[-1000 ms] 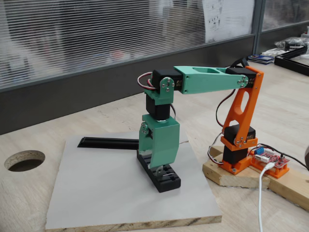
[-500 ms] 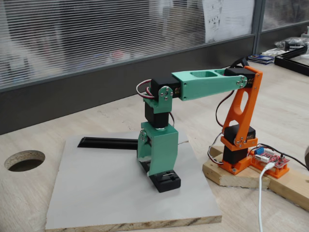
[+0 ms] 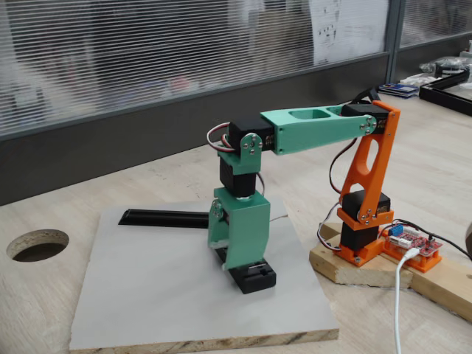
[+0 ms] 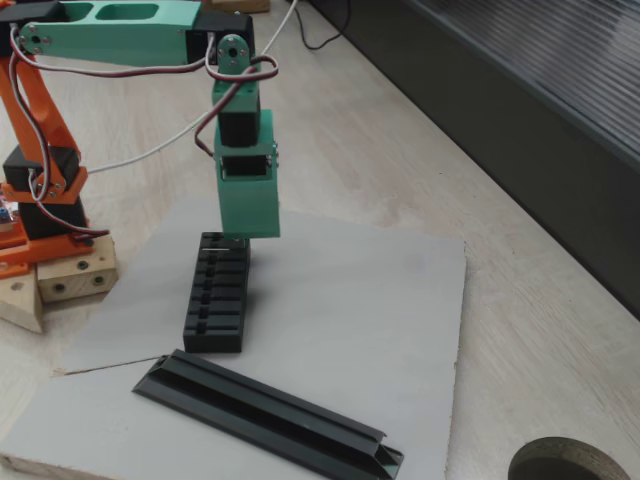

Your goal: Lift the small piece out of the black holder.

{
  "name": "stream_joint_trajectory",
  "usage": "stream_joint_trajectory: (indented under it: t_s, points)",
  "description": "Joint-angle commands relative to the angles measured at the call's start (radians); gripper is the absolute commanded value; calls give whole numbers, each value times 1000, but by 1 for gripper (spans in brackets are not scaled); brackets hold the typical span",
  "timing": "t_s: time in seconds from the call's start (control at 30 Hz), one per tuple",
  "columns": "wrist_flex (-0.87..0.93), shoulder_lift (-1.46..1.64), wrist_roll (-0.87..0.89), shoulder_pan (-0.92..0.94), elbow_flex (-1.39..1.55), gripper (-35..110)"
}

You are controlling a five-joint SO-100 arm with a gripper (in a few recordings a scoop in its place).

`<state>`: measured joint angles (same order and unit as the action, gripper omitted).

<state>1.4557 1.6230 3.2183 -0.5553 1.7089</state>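
Observation:
The black holder (image 4: 217, 296) lies on a grey board, its row of slots running away from the long bar. In the other fixed view just its near end (image 3: 253, 277) shows below the arm. My green gripper (image 4: 236, 236) points straight down at the holder's far end, its tip (image 3: 234, 265) at or just above the slots. The green shell covers the jaws, so their state is unclear. I cannot make out the small piece; the spot under the gripper tip is hidden.
A long black angled bar (image 4: 270, 415) lies on the grey board (image 4: 370, 300) beyond the holder's other end. The arm's orange base stands on a wooden block (image 3: 354, 269) with a red circuit board (image 3: 413, 247). A round hole (image 3: 37, 245) is cut in the table.
The arm has dipped; the gripper came down a little and shifted left, now covering more of the holder than a second ago.

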Motion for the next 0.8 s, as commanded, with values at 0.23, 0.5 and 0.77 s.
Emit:
stream_joint_trajectory:
  t_s: [0.23,0.5,0.77]
  points:
    - [-63,-32,-5,-6,8,47]
    - [-61,-34,-5,-5,9,47]
    - [-61,-28,-147,95,9,47]
